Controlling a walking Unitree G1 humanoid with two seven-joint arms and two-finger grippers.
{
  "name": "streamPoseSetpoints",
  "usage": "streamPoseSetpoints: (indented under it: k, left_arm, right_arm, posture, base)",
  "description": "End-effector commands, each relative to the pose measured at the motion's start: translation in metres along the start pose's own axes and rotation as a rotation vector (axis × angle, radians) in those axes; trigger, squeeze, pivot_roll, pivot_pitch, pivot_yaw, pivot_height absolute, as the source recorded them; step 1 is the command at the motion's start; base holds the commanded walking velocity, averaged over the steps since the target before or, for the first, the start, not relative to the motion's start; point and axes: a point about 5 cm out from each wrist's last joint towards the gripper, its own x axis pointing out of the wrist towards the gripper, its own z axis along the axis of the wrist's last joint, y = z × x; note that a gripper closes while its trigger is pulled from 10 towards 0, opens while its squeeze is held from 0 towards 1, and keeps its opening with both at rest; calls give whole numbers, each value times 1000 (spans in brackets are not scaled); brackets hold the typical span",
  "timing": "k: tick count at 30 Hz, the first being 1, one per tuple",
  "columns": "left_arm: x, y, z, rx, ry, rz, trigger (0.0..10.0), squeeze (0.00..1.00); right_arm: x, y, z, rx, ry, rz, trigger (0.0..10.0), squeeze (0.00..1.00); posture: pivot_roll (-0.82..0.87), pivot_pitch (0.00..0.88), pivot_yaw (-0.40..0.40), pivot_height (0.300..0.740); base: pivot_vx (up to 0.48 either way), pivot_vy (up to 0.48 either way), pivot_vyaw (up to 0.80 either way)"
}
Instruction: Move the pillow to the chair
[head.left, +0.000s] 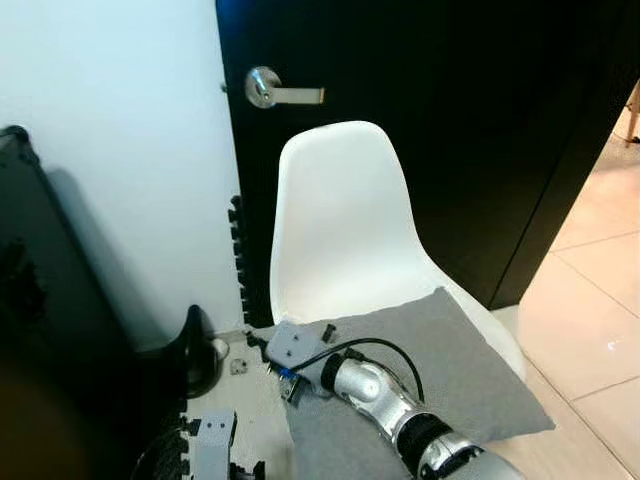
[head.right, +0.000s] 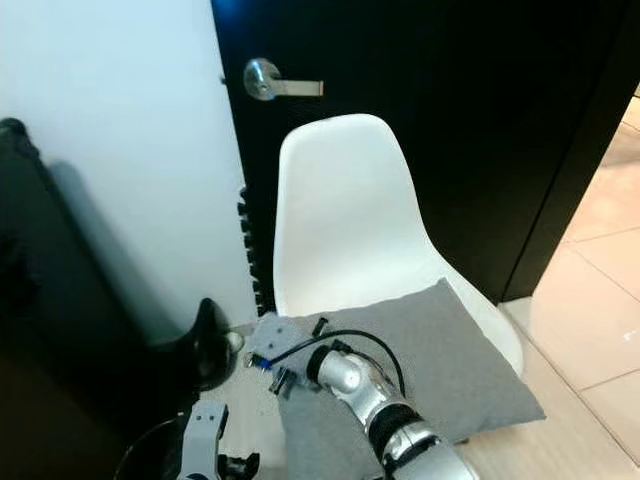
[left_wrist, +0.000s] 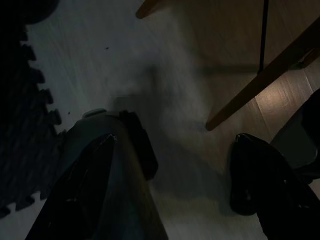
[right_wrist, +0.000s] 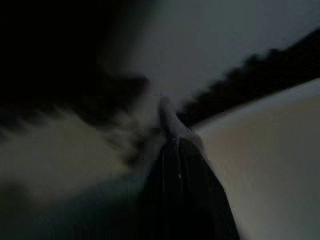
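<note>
We judge the grey pillow (head.left: 450, 370) already laid on the white chair (head.left: 345, 220), our right gripper (right_wrist: 172, 132) clenched on its far-left corner, release left.

The flat grey fabric pillow (head.left: 440, 370) covers most of the seat of the white moulded plastic chair (head.left: 340, 220), and its near corner at seven o'clock runs off the bottom edge of the head views. The silver right arm (head.left: 400, 410) lies across the pillow and hides the cloth beneath it; the right gripper's (right_wrist: 172, 130) fingertips are tucked out of sight beyond the wrist housing there. The right wrist view is heavily blurred and dim: one dark finger (right_wrist: 185, 195) can be made out, with pale and dark smears past it. The left wrist view is dark, its black fingers (left_wrist: 265, 185) cut by the frame edge.
</note>
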Motion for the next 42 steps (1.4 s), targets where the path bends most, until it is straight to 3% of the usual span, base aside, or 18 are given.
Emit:
streamPoseSetpoints:
  k: [1,5,10,16,21,25,27,28,30,31,32,33,34,36,37,39,40,42]
  left_arm:
    - [-5,-3,-19,-8,64,-13,10000,0]
    - [-5,-6,-21,-13,55,-22,10000,0]
    - [-8,-12,-28,-27,31,-37,10000,0]
    - [-12,-11,-31,-37,3,-34,10000,0]
    - [-11,-9,-27,-44,-23,-22,10000,0]
    - [-10,-9,-24,-46,-39,-22,10000,0]
    - [-10,-10,-22,-45,-44,-25,10000,0]
    - [-9,-11,-20,-44,-48,-28,10000,0]
    - [-8,-11,-19,-42,-50,-31,10000,0]
    - [-8,-11,-18,-39,-53,-34,10000,0]
    - [-7,-12,-16,-36,-55,-35,10000,0]
    - [-7,-12,-16,-36,-55,-35,10000,0]
    - [-6,-10,-11,-30,-61,-32,10000,0]
    - [-6,-10,-11,-30,-61,-32,10000,0]
    - [-4,-3,-5,-31,-70,-3,10000,0]
    - [-4,-3,-5,-31,-70,-3,10000,0]
    - [-4,8,3,-36,-79,42,10000,0]
    - [-4,18,9,-40,-90,89,10000,0]
  right_arm:
    - [3,-15,0,-206,55,-88,10000,0]
    - [4,-25,2,-363,65,-159,10000,0]
    - [9,-58,18,-538,61,-334,10000,0]
    - [20,-78,56,-523,-72,-448,10000,0]
    - [33,-56,89,-517,-231,-399,10000,0]
    - [36,-38,93,-476,-259,-356,10000,0]
    - [35,-38,83,-333,-209,-368,10000,0]
    - [31,-42,70,-164,-149,-389,10000,0]
    - [29,-44,62,-69,-121,-396,10000,0]
    - [23,-48,49,108,-85,-410,10000,0]
    - [17,-51,35,285,-55,-432,10000,133]
    - [17,-51,35,285,-55,-432,10000,133]
    - [5,-52,6,623,-15,-453,10000,1000]
    - [5,-52,6,623,-15,-453,10000,1000]
    - [-10,-44,-19,814,-17,-458,10000,1000]
    - [-10,-44,-19,814,-17,-458,10000,1000]
    - [-26,-34,-42,917,0,-489,10000,1000]
    - [-39,-22,-60,966,59,-514,10000,1000]
  posture:
    - [64,1,-58,592]
    - [69,27,-65,592]
    - [91,110,-84,592]
    - [105,160,-94,592]
    - [109,177,-97,592]
    - [110,179,-98,592]
    - [110,172,-99,592]
    - [106,158,-96,592]
    - [106,158,-96,592]
    - [103,143,-93,592]
    - [99,132,-90,592]
    - [99,132,-90,592]
    - [94,114,-86,592]
    - [94,114,-86,592]
    - [85,78,-77,592]
    - [85,78,-77,592]
    - [76,56,-72,592]
    - [72,38,-69,592]
  base:
    - [0,0,0]
    - [0,0,0]
    - [0,0,0]
    - [0,0,0]
    - [0,0,0]
    - [0,0,0]
    - [0,0,0]
    - [0,0,0]
    - [0,0,0]
    - [0,0,0]
    - [0,0,0]
    - [0,0,0]
    - [0,0,0]
    - [0,0,0]
    - [0,0,0]
    - [0,0,0]
    - [0,0,0]
    - [0,0,0]
